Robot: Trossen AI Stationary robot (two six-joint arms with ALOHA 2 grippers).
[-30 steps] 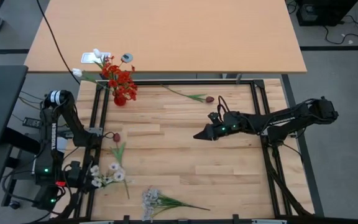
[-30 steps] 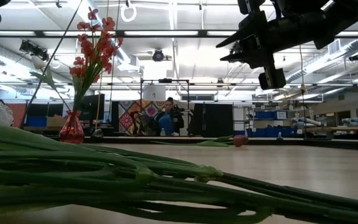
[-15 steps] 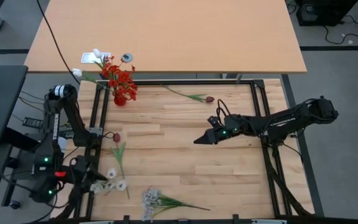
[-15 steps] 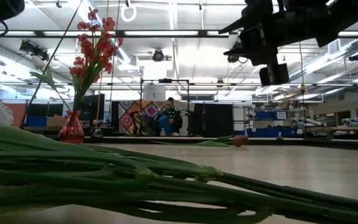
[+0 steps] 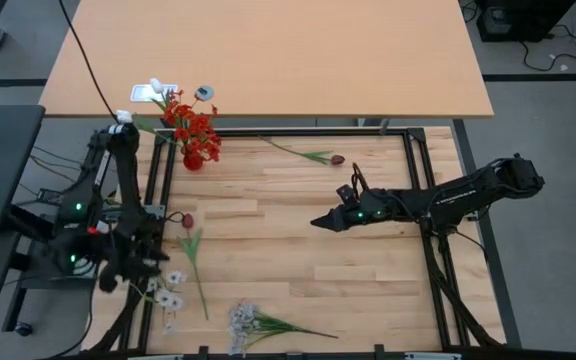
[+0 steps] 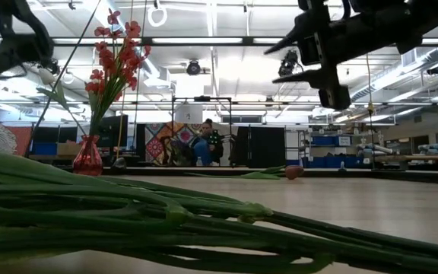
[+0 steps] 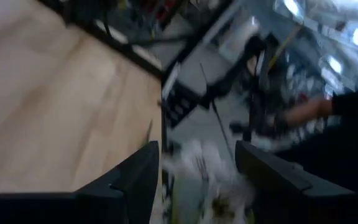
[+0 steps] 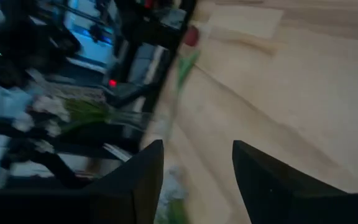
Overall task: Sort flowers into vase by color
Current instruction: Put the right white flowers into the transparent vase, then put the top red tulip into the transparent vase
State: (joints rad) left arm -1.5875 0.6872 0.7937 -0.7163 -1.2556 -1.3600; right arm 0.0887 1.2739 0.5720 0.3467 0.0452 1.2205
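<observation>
White blooms (image 5: 169, 297), a small bunch on thin green stalks, have been dragged toward seven o'clock on the wooden table (image 5: 298, 260) and now lie across its left frame rail; half a second ago they were seen a little further in. The left gripper (image 5: 140, 272) is found just beside them, its fingers spread, and in the left wrist view the pale blooms (image 7: 197, 171) are glimpsed between the two dark fingers, though whether the stalks are actually pinched cannot be told. The left arm has been raised over the same interval.

White tulips already stand in the vase. The red vase (image 5: 192, 160), already filled with red blossoms (image 5: 194, 128), stands at ten o'clock. Two maroon tulips are left lying: one (image 5: 187, 220) at nine o'clock, one (image 5: 337, 159) near twelve. A pale bunch (image 5: 243, 322) remains at six o'clock.

The right gripper (image 5: 318, 220), fingers parted and empty, hangs above the table's centre.
</observation>
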